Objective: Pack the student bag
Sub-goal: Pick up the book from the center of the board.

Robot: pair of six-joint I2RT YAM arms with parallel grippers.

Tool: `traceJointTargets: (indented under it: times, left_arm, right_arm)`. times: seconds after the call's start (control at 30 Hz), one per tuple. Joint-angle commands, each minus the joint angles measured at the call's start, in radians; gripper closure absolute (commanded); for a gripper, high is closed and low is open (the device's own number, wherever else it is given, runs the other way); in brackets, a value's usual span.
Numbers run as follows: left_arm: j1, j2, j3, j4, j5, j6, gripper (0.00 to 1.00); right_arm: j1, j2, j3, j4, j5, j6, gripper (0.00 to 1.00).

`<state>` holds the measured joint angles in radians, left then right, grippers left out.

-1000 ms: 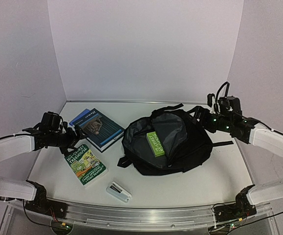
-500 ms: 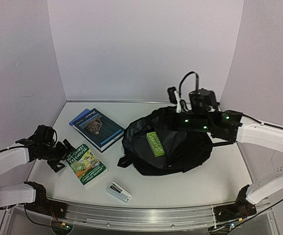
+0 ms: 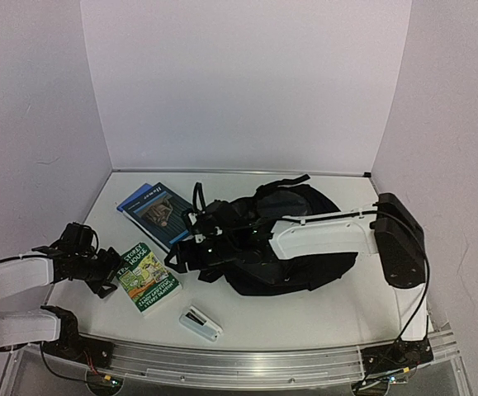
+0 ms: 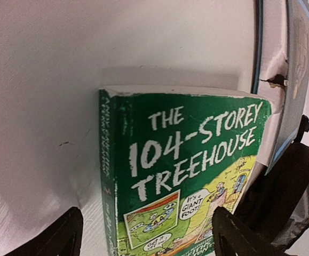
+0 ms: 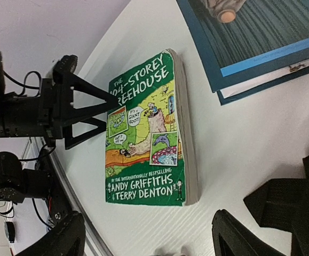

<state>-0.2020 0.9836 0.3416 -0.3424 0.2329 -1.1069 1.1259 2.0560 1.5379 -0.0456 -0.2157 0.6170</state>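
While both arms crowd toward the left side of the table (image 3: 346, 305), here's the count: one bag, four books, one small gadget.

The student bag (image 3: 300, 271) lies around the middle of the table, a big floppy black thing with straps trailing off its far side. The right arm stretches straight across it, so I can't see much of the opening.

Books: one green paperback (image 3: 148, 277), "The 104-Storey Treehouse", lies flat and face up, left of the bag. Two more sit stacked just behind it, a dark-covered book (image 3: 166, 216) on top of a blue book (image 3: 133, 200) that pokes out at the left. The fourth, another green one, is inside the bag, hidden behind the right arm.

The one gadget is a little white and grey stapler-looking thing (image 3: 200, 322), alone near the front edge, apart from everything else.

Two hands, both with fingers spread and nothing in them. The left hand (image 5: 110, 110) sits low at the title end of the green paperback, one finger on either side of that edge; can't tell if it's touching. The right hand (image 5: 148, 224) hovers above the same book, pointing down at it.
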Motion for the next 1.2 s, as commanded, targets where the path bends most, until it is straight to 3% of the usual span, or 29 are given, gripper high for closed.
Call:
traceJointTargets:
  times: [0.0, 0.2, 0.63, 0.77, 1.03, 1.1, 1.17]
  left_arm:
    - [0.004, 0.008, -0.003, 0.070, 0.016, 0.005, 0.22]
    - [0.005, 0.050, -0.014, 0.095, 0.024, 0.002, 0.36]
    - [0.004, 0.092, -0.030, 0.143, 0.046, -0.012, 0.44]
    - [0.004, 0.089, -0.045, 0.164, 0.057, -0.029, 0.53]
    - [0.004, 0.075, -0.063, 0.190, 0.082, -0.057, 0.63]
    - [0.005, 0.069, -0.062, 0.185, 0.081, -0.057, 0.63]
    - [0.005, 0.053, -0.055, 0.169, 0.078, -0.053, 0.62]
  right_arm:
    - [-0.006, 0.111, 0.131, 0.024, -0.039, 0.023, 0.20]
    - [-0.006, 0.270, 0.240, 0.019, -0.070, 0.048, 0.23]
    - [-0.007, 0.435, 0.366, 0.021, -0.147, 0.136, 0.28]
    - [-0.007, 0.474, 0.383, 0.074, -0.228, 0.182, 0.31]
    - [-0.008, 0.496, 0.360, 0.277, -0.301, 0.329, 0.44]
    - [-0.007, 0.496, 0.365, 0.294, -0.299, 0.338, 0.49]
    - [-0.006, 0.476, 0.363, 0.315, -0.288, 0.336, 0.62]
